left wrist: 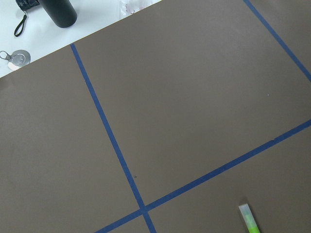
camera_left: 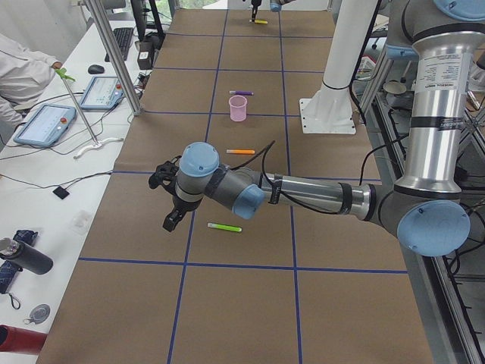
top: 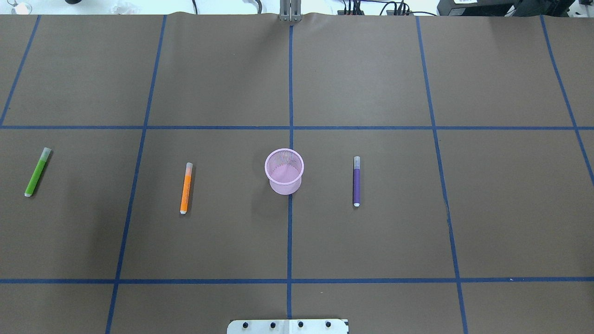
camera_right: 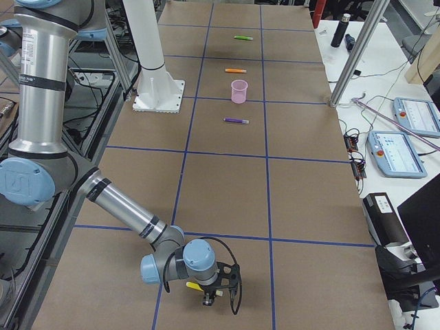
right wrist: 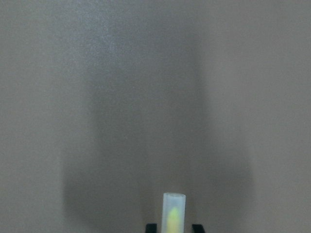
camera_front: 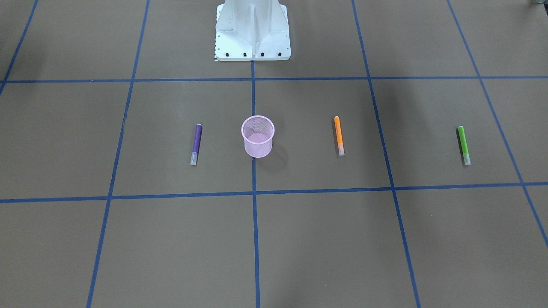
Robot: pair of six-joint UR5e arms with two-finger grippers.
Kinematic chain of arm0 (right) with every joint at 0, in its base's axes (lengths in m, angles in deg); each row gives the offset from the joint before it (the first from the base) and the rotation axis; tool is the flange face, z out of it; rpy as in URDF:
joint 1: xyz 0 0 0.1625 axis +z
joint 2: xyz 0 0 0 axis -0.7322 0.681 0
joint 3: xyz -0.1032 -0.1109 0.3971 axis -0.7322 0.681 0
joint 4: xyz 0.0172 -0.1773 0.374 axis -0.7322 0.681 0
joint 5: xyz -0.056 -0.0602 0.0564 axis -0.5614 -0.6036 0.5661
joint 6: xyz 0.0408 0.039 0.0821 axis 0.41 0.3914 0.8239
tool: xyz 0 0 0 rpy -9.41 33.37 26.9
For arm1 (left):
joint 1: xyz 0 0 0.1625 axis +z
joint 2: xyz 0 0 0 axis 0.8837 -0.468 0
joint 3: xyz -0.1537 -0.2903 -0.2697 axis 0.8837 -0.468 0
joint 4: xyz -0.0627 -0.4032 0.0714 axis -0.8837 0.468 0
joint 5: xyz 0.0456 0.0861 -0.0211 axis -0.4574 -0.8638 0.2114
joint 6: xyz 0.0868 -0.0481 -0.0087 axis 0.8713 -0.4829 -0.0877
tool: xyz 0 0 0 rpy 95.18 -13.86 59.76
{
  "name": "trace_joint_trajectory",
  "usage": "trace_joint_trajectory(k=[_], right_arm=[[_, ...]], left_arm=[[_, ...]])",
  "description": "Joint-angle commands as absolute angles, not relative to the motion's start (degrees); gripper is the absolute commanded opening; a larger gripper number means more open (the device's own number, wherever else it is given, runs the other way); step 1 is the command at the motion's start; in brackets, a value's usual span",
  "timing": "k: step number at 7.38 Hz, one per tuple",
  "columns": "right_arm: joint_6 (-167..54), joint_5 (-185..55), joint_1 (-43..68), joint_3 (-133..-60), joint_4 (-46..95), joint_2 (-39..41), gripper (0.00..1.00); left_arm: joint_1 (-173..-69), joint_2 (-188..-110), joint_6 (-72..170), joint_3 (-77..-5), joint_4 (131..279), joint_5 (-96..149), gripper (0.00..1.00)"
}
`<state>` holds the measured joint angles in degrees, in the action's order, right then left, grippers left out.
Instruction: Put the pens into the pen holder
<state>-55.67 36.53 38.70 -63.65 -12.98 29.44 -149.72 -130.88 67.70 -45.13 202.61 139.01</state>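
Note:
The pink mesh pen holder (camera_front: pixel 258 147) (top: pixel 285 185) stands upright at mid-table. The purple pen (top: pixel 356 181), orange pen (top: pixel 186 188) and green pen (top: pixel 37 172) lie flat in a row with it. My left gripper (camera_left: pixel 171 221) hovers just beside the green pen (camera_left: pixel 224 227), whose cap shows in the left wrist view (left wrist: pixel 248 218); the gripper is open. My right gripper (camera_right: pixel 207 292) is down at the table's far right end. The yellow pen (camera_right: pixel 194 284) (right wrist: pixel 174 211) sits between its fingertips.
The white robot base (camera_front: pixel 252 30) stands behind the pen holder. A side table with tablets (camera_left: pixel 45 125) and an operator (camera_left: pixel 23 68) run along the far edge. A dark bottle (left wrist: pixel 58 12) lies off the mat. Metal frame posts (camera_left: pixel 114 57) stand at the table's edge.

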Motion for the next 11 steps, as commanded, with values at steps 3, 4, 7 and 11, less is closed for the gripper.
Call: trace_joint_trajectory(k=[3, 4, 7, 11], right_arm=[[-55.76, 36.56, 38.36, -63.64, -12.98, 29.4, 0.36], [-55.76, 36.47, 38.27, -63.64, -12.98, 29.4, 0.35], [-55.67, 36.47, 38.09, -63.56, -12.98, 29.4, 0.04], [-55.67, 36.99, 38.27, -73.26, -13.07, 29.49, 0.0]], left_arm=[[-149.64, -130.88, 67.7, -45.04, 202.63, 139.01, 1.0], [-149.72, -130.88, 67.7, -44.96, 202.63, 139.01, 1.0], [-149.72, -130.88, 67.7, -44.78, 202.63, 139.01, 1.0], [-149.72, -130.88, 67.61, -44.78, 202.63, 139.01, 1.0]])
